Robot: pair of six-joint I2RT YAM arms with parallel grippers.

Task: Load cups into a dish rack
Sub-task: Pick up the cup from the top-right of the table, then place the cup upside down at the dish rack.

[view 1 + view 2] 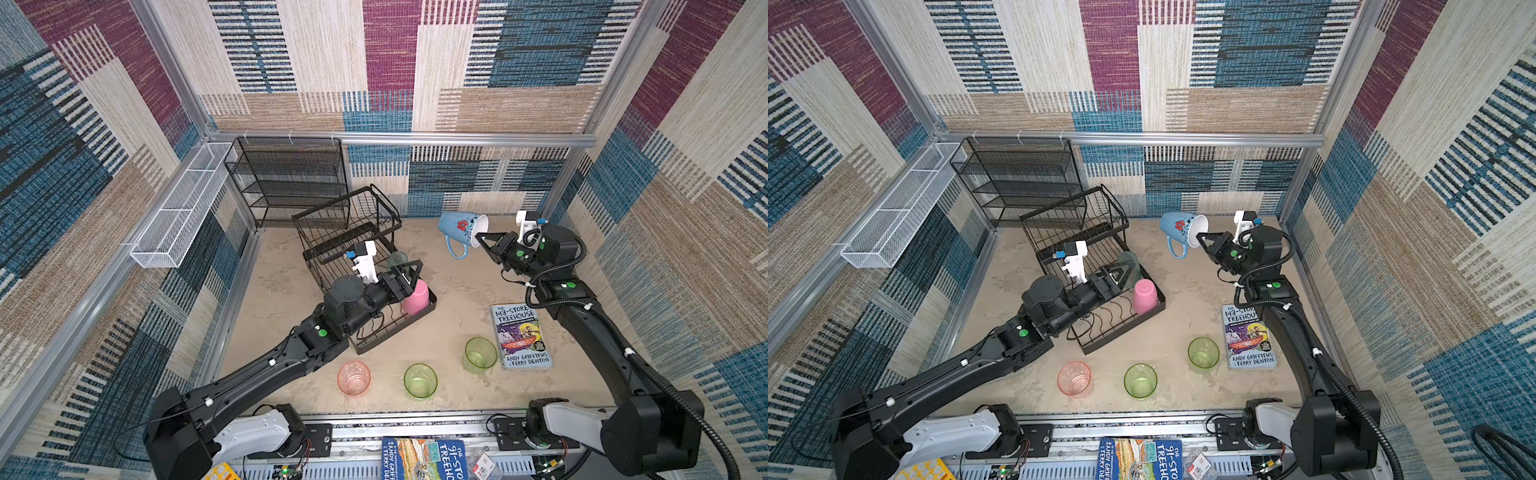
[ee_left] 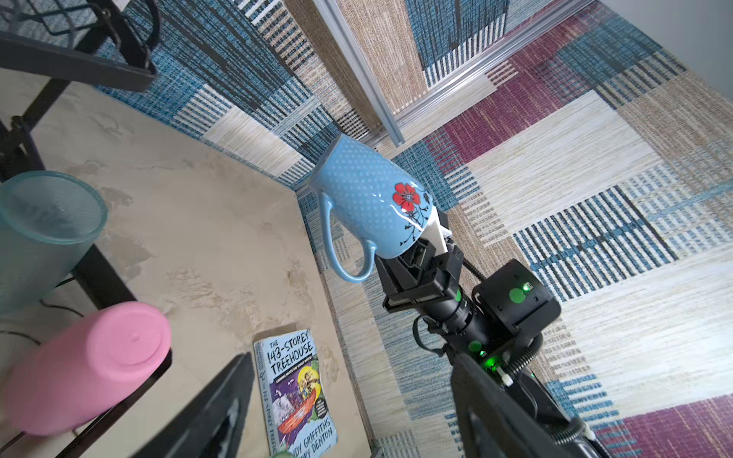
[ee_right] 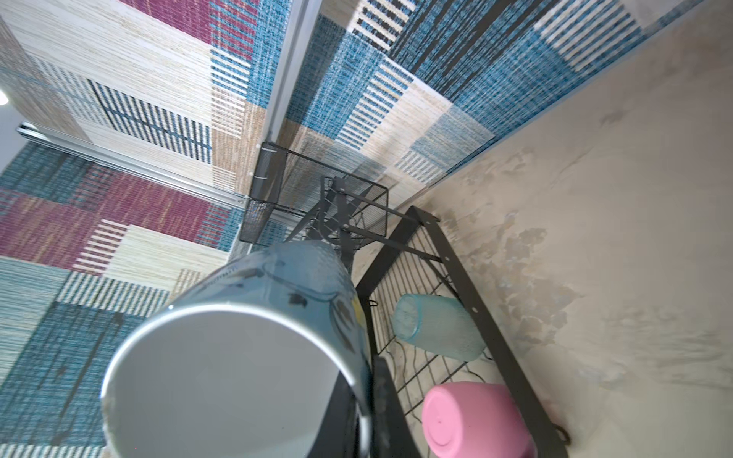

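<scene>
Both top views show the right gripper point(image 1: 478, 237) pinching the rim of the blue flowered handled mug point(image 1: 459, 226), which it holds tipped above the table at far right. Left gripper point(image 1: 406, 271), fingers spread and empty, hovers over the black wire dish rack point(image 1: 390, 330), where an opaque pink tumbler point(image 1: 415, 297) and a frosted grey-teal tumbler point(image 3: 436, 329) rest at the lower tray's right end.

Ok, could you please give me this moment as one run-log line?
left end effector: open over dish rack | right end effector: shut on blue mug, airborne | racked: opaque pink cup, teal tumbler
</scene>
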